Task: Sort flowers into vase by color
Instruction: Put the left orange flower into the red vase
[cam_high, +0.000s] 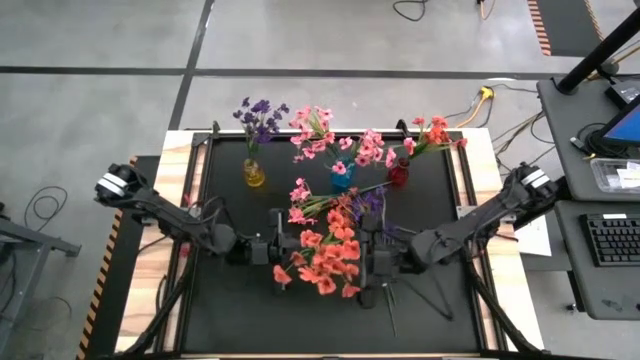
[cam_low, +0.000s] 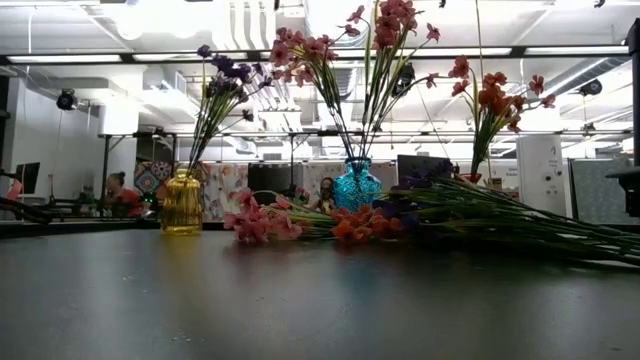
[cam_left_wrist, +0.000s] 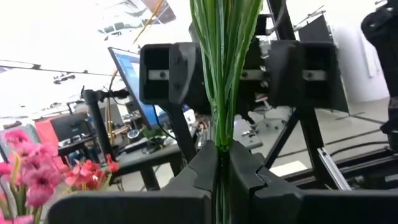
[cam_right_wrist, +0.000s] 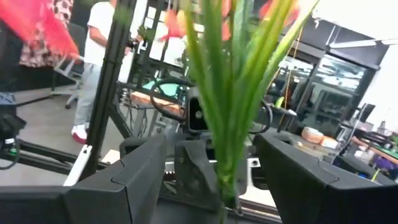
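We hold a coral-red flower bunch near the middle of the bench, toward its front edge. Our left gripper has its jaws clamped on the green stems; our right gripper has its jaws apart around them. Loose flowers lie before the yellow vase, blue vase and red vase along the back edge.

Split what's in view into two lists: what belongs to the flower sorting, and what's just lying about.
Job:
coral-red sprig held in left gripper
loose flowers
yellow vase
blue vase
red vase

Lying about:
keyboard
yellow plug
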